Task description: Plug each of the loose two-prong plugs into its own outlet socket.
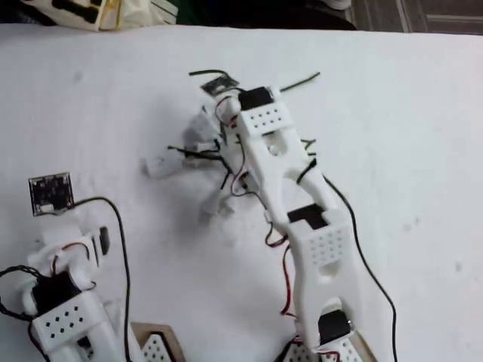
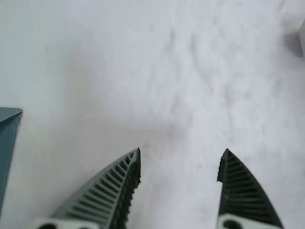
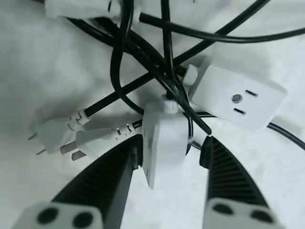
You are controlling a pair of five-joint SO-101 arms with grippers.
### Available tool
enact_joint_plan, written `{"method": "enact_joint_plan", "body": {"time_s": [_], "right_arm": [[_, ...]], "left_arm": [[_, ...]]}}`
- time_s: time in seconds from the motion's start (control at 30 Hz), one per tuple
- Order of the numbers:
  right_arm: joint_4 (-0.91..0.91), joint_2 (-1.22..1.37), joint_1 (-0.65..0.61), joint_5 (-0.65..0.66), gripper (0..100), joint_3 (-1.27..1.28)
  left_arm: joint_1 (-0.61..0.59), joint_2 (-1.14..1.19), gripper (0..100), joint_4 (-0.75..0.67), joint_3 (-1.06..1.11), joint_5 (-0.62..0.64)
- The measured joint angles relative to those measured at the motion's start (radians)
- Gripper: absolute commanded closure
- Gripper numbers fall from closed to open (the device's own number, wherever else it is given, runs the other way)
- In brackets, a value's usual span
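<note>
My right gripper [image 3: 170, 148] is open and straddles a white outlet block [image 3: 164, 138] standing on edge; one finger touches its side and the other stands slightly off. Beside it lies a second white outlet socket [image 3: 238, 98], face up. Two white two-prong plugs [image 3: 52, 136] [image 3: 95, 140] lie side by side on black cords [image 3: 143, 78] that cross over the blocks. In the high view the right arm [image 1: 268, 143] reaches over this tangle [image 1: 200, 151] at mid-table. My left gripper [image 2: 181, 167] is open above bare white cloth, holding nothing.
The left arm [image 1: 68, 264] sits at the table's near left corner, well away from the tangle. A white cord end [image 1: 158, 164] and another white piece [image 1: 215, 204] lie around the pile. A teal edge [image 2: 7, 138] shows beside the left gripper.
</note>
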Motion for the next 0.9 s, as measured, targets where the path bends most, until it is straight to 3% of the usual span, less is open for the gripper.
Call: {"method": "enact_joint_plan", "body": {"time_s": [0.13,0.3,0.53,0.9], "right_arm": [[0.000,0.034,0.002,0.000,81.2,0.000],[0.000,0.063,0.003,0.000,99.1,0.000],[0.049,0.015,0.006,0.000,98.1,-0.002],[0.084,-0.413,0.008,-0.109,98.1,0.095]], "left_arm": [[0.000,0.000,73,0.000,0.000,0.000],[0.000,0.000,73,0.000,0.002,0.000],[0.000,0.000,73,0.000,0.002,0.000],[0.000,0.000,73,0.000,0.002,0.000]]}}
